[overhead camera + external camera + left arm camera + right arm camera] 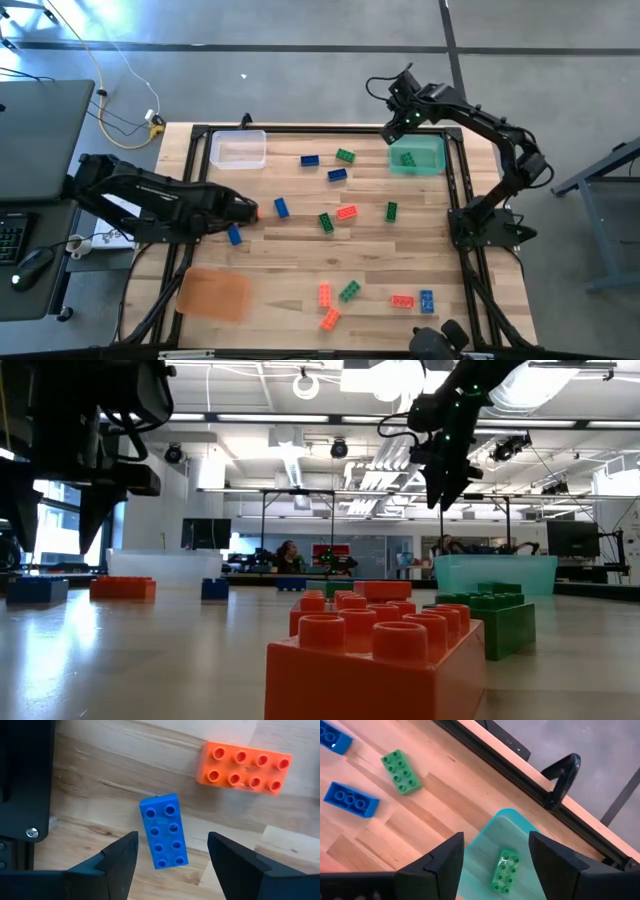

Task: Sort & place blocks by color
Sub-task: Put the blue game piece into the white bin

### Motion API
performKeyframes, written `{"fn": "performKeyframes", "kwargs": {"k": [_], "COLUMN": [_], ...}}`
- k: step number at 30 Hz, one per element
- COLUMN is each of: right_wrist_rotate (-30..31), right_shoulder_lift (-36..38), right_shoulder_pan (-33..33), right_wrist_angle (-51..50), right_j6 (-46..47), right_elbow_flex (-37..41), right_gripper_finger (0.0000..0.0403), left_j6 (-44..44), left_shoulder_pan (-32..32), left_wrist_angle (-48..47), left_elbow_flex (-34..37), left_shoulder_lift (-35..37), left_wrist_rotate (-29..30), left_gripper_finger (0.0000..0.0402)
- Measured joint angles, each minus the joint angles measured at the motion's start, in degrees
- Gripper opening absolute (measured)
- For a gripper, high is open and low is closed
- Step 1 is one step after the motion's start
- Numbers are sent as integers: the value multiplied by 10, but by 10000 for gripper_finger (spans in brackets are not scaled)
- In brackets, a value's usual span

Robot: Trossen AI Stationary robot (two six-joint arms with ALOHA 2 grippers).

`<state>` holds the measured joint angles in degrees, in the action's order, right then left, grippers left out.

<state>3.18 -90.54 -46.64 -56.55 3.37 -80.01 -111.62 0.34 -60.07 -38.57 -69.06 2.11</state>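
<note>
My left gripper (241, 213) is open, low over the table's left middle. In the left wrist view its fingers (172, 839) stand on either side of a blue brick (164, 832) that lies flat on the wood, and they do not touch it. This brick also shows in the high view (234, 235). An orange brick (244, 767) lies just beyond it. My right gripper (405, 118) is open and empty, high over the green tray (417, 157) at the far right. One green brick (504, 870) lies in that tray.
A clear tray (238, 150) stands at the far left and an orange tray (213, 293) at the near left. Loose bricks lie mid-table: blue (281, 207), green (326, 222), orange (347, 212). Several more lie near the front edge (350, 291). A black frame (460, 180) rims the table.
</note>
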Motion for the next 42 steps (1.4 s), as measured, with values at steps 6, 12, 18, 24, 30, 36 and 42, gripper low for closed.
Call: {"fn": "performKeyframes", "kwargs": {"k": [6,12,18,24,30,36,42], "right_wrist_rotate": [1,2,2,2,2,0,0], "right_shoulder_lift": [0,0,0,0,0,0,0], "right_shoulder_pan": [13,21,21,21,21,21,21], "right_wrist_angle": [0,0,1,1,1,1,0], "right_j6": [-10,-15,-22,-21,-19,-22,-22], "right_elbow_flex": [0,0,0,0,0,0,0], "right_gripper_finger": [211,211,211,211,211,211,211], "left_j6": [-55,-76,-76,-73,-73,-73,-63], "left_shoulder_pan": [0,0,0,0,0,0,0], "left_wrist_angle": [7,24,40,40,42,56,62], "left_elbow_flex": [0,0,0,0,0,0,0], "left_shoulder_lift": [-19,-36,-55,-81,-106,-129,-160], "left_wrist_rotate": [-43,-58,-49,-44,-44,-44,-43], "left_gripper_finger": [227,227,227,227,227,227,227]}}
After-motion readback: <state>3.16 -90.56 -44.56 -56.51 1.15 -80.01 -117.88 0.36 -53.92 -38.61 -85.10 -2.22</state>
